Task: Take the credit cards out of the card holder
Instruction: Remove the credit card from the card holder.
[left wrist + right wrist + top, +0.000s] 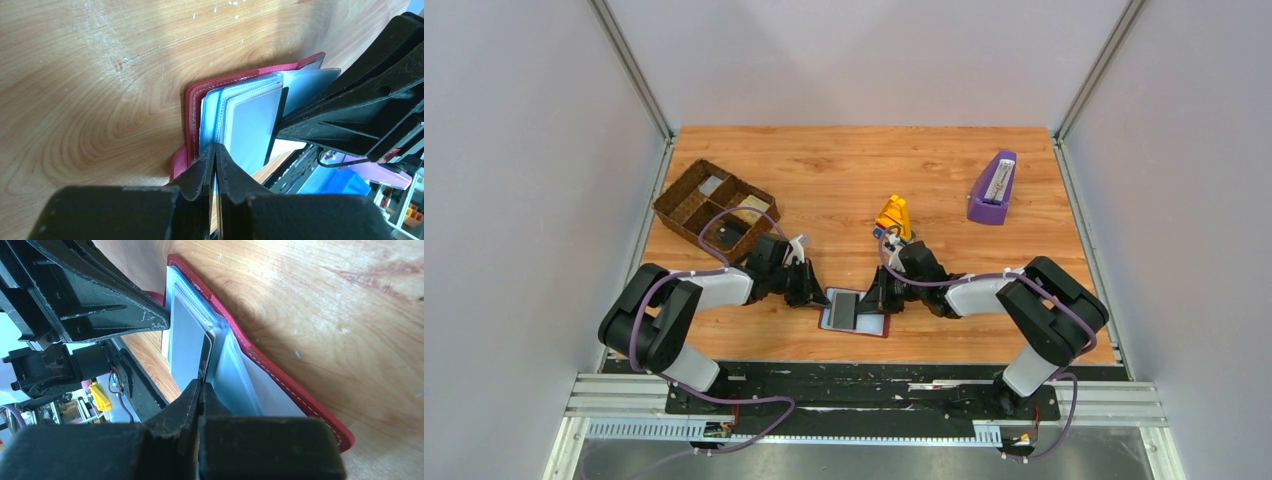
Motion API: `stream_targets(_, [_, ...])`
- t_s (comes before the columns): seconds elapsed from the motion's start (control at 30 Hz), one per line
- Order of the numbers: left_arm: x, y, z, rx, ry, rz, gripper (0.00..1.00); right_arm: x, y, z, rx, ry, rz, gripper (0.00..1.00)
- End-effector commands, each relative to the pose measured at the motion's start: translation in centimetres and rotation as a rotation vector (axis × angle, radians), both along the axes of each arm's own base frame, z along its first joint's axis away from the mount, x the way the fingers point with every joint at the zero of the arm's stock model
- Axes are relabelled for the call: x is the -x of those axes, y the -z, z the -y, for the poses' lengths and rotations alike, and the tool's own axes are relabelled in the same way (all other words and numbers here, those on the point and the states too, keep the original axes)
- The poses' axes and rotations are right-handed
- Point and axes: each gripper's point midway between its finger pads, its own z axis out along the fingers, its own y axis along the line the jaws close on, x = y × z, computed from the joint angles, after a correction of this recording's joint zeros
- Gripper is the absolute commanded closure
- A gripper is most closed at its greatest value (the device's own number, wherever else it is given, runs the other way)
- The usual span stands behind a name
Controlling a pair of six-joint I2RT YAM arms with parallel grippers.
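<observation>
I am watching my left claw (pixel 215 150) in its wrist view: its 2 fingers are clenching together on the near edge of the grey-blue plastic sleeves (pixel 211 112), which are standing up off the red cover. My right claw (pixel 200 386) is likewise clenching, its tips closing on the dark edge of a grey card (pixel 186 345) that is sitting partly in the top sleeve. The 2 claws are facing each other across the sleeves, each one showing in the other's wrist view, close together but not touching.

The card holder (pixel 876 327) is lying open on the surface (pixel 844 170), near its front edge and roughly midway between the 2 arm bases, with its red leather cover pressing flat against the wood and white stitching running along its border.

Further out, a small yellow object (pixel 893 214) is standing just behind the right wrist. A brown wicker basket (pixel 682 196) with compartments is sitting at the back left, and a purple wedge-shaped stand (pixel 990 192) is sitting well apart at the back right.
</observation>
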Motion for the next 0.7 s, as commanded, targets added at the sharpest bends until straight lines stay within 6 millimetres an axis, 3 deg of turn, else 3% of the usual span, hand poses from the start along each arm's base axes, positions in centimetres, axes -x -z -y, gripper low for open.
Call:
stream_targets(0.0, [1.5, 3.6, -3.1, -0.188, -0.039, -0.058, 0.88, -0.7, -1.0, -0.7, -0.029, -0.028, 0.035, 1.0])
stream_targets(0.37, [1.5, 3.5, -3.2, -0.202, -0.041, -0.062, 0.88, -0.6, -1.5, 1.8, 0.001, 0.0, 0.054, 1.0])
stream_targets(0.67, [0.8, 1.5, -2.4, -0.158, -0.025, -0.029, 0.88, -0.9, -3.3, 2.9, 0.061, 0.003, 0.119, 1.0])
